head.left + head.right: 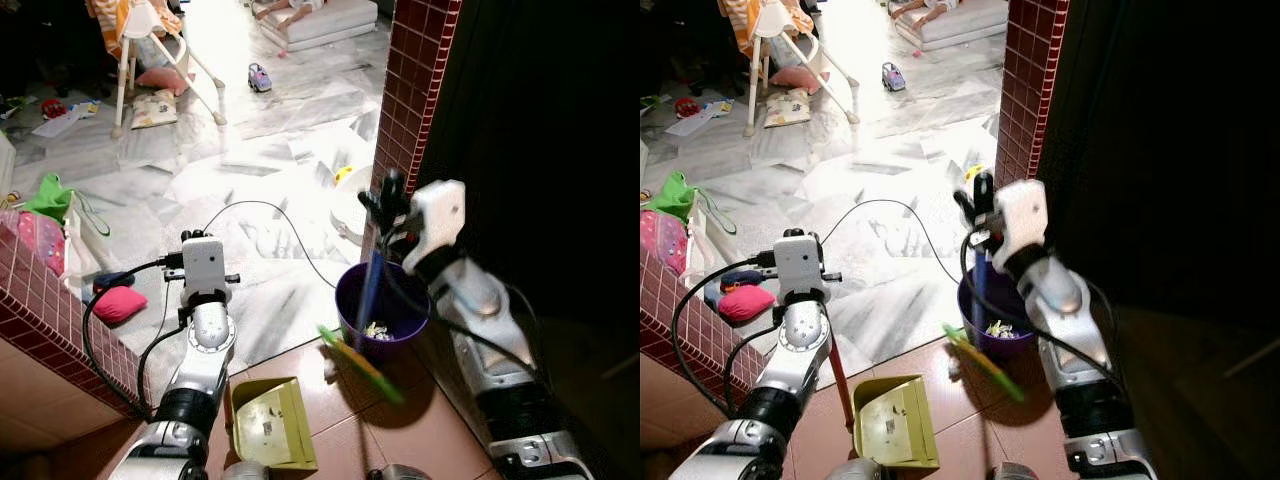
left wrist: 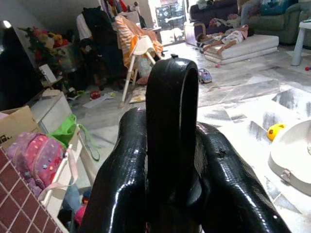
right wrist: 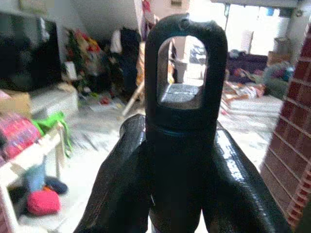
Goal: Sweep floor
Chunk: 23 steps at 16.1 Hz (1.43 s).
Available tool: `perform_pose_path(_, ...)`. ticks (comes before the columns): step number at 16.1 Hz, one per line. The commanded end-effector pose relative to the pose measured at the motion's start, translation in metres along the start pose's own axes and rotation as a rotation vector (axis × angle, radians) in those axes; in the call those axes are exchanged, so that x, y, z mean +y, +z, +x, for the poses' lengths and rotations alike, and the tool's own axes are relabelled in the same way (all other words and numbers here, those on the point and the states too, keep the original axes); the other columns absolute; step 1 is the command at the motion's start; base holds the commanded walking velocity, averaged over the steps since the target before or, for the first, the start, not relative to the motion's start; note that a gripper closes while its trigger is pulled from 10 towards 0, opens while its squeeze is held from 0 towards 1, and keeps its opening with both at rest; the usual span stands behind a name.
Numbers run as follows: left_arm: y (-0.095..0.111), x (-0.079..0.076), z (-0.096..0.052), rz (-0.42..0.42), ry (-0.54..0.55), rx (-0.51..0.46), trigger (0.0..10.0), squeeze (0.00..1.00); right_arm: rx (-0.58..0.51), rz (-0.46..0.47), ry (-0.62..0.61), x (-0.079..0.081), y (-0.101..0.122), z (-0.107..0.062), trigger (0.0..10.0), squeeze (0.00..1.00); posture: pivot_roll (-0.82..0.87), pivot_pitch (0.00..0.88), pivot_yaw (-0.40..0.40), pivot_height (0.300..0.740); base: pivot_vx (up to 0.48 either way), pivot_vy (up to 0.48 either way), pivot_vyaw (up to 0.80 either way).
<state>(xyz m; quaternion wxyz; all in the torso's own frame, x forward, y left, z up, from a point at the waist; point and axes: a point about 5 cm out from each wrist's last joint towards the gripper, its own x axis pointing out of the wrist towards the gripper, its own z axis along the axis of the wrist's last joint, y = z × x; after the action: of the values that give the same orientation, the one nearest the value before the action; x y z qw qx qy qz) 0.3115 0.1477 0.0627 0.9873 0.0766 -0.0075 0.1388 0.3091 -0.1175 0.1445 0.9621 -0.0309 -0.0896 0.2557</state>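
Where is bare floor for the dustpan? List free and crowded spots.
Free: marble between the black cable and the high chair. Narrow: brown tile between the dustpan, held by the left end effector, and the purple bucket, where the right end effector holds the broom. Crowded: by the brick wall, with pink cushion, green bag.

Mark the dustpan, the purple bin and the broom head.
dustpan [image 1: 268, 425]: left eye view, middle of its yellow-green tray.
purple bin [image 1: 352, 300]: left eye view, left wall below the rim.
broom head [image 1: 362, 364]: left eye view, middle of the green bar.
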Motion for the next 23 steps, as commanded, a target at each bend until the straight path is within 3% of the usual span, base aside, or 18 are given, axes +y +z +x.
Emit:
perform_pose_path(1, -0.015, 0.001, -0.005, 0.031, -0.003, 0.082, 10.0, 0.0, -0.012, 0.011, 0.013, 0.006, -0.003, 0.003, 10.0, 0.0, -0.14, 0.0, 0.079, 0.74, 0.0, 0.0, 0.0)
perform_pose_path(4, -0.017, 0.001, -0.003, 0.041, 0.023, 0.102, 10.0, 0.0, 0.027, 0.026, -0.024, 0.012, -0.026, 0.003, 10.0, 0.0, -0.13, 0.0, 0.078, 0.74, 0.0, 0.0, 0.0)
perform_pose_path(7, -0.016, -0.002, -0.002, 0.034, 0.024, 0.106, 10.0, 0.0, 0.018, 0.105, -0.014, 0.02, -0.03, 0.005, 10.0, 0.0, -0.13, 0.0, 0.075, 0.74, 0.0, 0.0, 0.0)
perform_pose_path(9, -0.017, -0.002, -0.001, 0.023, 0.039, 0.12, 10.0, 0.0, 0.02, 0.164, 0.033, 0.027, -0.03, 0.004, 10.0, 0.0, -0.14, 0.0, 0.071, 0.74, 0.0, 0.0, 0.0)
perform_pose_path(12, -0.019, -0.004, -0.002, 0.007, 0.056, 0.14, 10.0, 0.0, 0.05, 0.32, 0.144, 0.034, -0.031, 0.001, 10.0, 0.0, -0.15, 0.0, 0.069, 0.74, 0.0, 0.0, 0.0)
perform_pose_path(14, -0.018, -0.007, -0.002, -0.01, 0.044, 0.144, 10.0, 0.0, 0.068, 0.343, 0.194, 0.036, -0.031, -0.001, 10.0, 0.0, -0.15, 0.0, 0.066, 0.74, 0.0, 0.0, 0.0)
perform_pose_path(18, -0.015, -0.011, 0.001, -0.051, 0.037, 0.155, 10.0, 0.0, 0.062, 0.277, 0.174, 0.027, -0.027, 0.0, 10.0, 0.0, -0.15, 0.0, 0.062, 0.74, 0.0, 0.0, 0.0)
perform_pose_path(20, -0.013, -0.008, 0.005, -0.164, 0.037, 0.173, 10.0, 0.0, 0.034, 0.116, 0.044, 0.005, -0.018, 0.002, 10.0, 0.0, -0.15, 0.0, 0.054, 0.74, 0.0, 0.0, 0.0)
perform_pose_path(21, -0.012, -0.008, 0.005, -0.185, 0.033, 0.177, 10.0, 0.0, 0.034, 0.098, 0.032, 0.002, -0.017, 0.001, 10.0, 0.0, -0.15, 0.0, 0.054, 0.74, 0.0, 0.0, 0.0)
perform_pose_path(22, -0.015, -0.01, 0.004, -0.305, -0.007, 0.222, 10.0, 0.0, 0.032, 0.061, -0.03, -0.006, -0.017, -0.002, 10.0, 0.0, -0.15, 0.0, 0.054, 0.74, 0.0, 0.0, 0.0)
perform_pose_path(23, -0.015, -0.01, 0.004, -0.305, -0.007, 0.222, 10.0, 0.0, 0.032, 0.061, -0.03, -0.006, -0.017, -0.002, 10.0, 0.0, -0.15, 0.0, 0.054, 0.74, 0.0, 0.0, 0.0)
